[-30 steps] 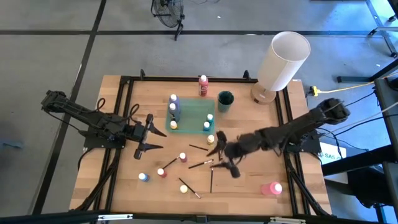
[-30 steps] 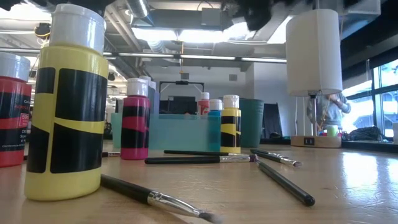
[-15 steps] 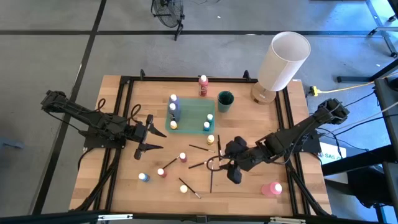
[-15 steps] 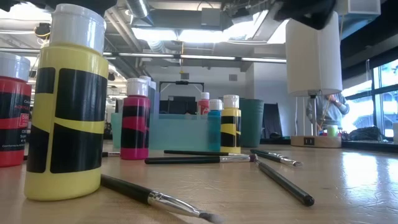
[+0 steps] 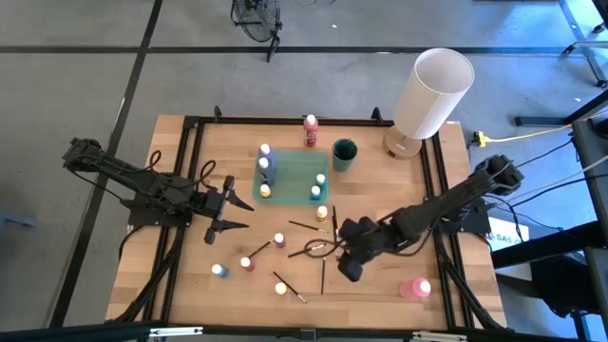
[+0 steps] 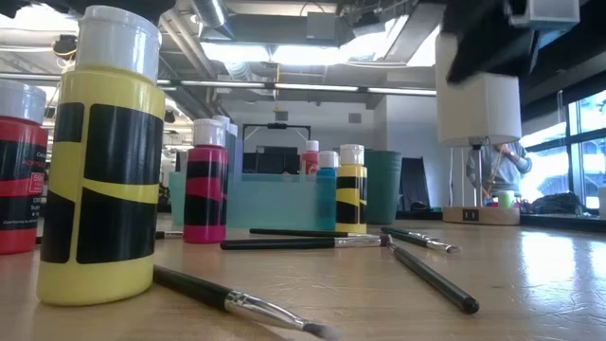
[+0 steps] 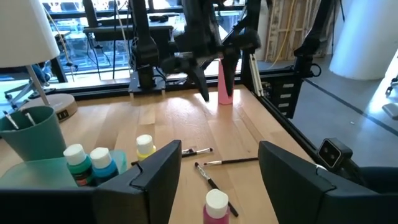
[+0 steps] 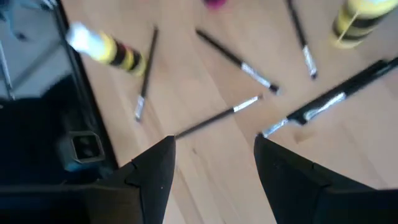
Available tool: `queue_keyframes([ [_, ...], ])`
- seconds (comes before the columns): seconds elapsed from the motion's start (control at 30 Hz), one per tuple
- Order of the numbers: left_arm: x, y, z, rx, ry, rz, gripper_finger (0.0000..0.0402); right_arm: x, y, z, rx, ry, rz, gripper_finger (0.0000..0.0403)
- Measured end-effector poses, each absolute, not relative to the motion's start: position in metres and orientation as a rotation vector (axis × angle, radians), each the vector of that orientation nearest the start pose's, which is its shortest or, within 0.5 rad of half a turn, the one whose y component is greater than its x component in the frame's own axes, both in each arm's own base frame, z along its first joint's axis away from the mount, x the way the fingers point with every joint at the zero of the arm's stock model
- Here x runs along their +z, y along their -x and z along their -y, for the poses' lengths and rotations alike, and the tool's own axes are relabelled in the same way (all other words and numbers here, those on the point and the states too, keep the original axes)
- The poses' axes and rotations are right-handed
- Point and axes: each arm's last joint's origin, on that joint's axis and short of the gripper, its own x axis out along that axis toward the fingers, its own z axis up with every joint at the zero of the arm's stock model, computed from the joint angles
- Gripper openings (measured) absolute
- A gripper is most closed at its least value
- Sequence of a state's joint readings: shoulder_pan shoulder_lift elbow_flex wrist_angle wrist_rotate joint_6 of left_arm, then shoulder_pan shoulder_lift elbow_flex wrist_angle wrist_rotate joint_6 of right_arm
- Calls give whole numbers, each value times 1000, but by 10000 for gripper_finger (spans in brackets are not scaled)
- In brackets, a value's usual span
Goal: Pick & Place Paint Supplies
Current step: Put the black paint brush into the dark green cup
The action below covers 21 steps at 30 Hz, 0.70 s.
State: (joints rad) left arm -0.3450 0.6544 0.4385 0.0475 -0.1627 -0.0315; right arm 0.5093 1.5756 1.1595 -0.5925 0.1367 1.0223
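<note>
Several thin dark-handled brushes [image 5: 309,252] lie flat on the wooden table near its middle. Small white-capped paint bottles stand around them: pink [image 5: 279,240], red [image 5: 247,263], blue [image 5: 219,271] and yellow [image 5: 280,288]. Others stand in the teal tray [image 5: 290,166]. My right gripper [image 5: 332,255] hovers open above the brushes, slanting down. In the right wrist view its fingers [image 8: 155,171] frame one brush [image 8: 217,121] without touching it. My left gripper [image 5: 228,204] waits open at the table's left, held level above the wood.
A tall white cylinder [image 5: 432,95] stands at the far right corner. A teal cup [image 5: 344,154] and a red bottle [image 5: 311,131] stand beside the tray. A larger pink bottle [image 5: 415,288] stands near the front right. Black rails [image 5: 185,190] run along the table's sides.
My right gripper has moved a little toward the table's near edge and right, over the brushes. It has tipped from nearly level to slanting steeply down and has rolled about its own axis. Its fingers stay apart. No paint supply has moved.
</note>
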Motion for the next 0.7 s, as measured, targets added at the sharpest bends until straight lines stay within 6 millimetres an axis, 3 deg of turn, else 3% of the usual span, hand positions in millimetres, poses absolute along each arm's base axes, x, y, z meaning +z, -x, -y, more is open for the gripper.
queue_keyframes([
  [0.27, 254, -150, 49, -178, -11, -167, 208, 203, -309, -152, -337, -584, -1247, 222],
  [0.5, 253, -150, 49, -177, -13, -175, 209, 199, -342, -155, -381, -563, -1349, 222],
  [0.7, 251, -149, 49, -175, -12, -200, 206, 187, -347, -151, -576, -537, -1504, 222],
])
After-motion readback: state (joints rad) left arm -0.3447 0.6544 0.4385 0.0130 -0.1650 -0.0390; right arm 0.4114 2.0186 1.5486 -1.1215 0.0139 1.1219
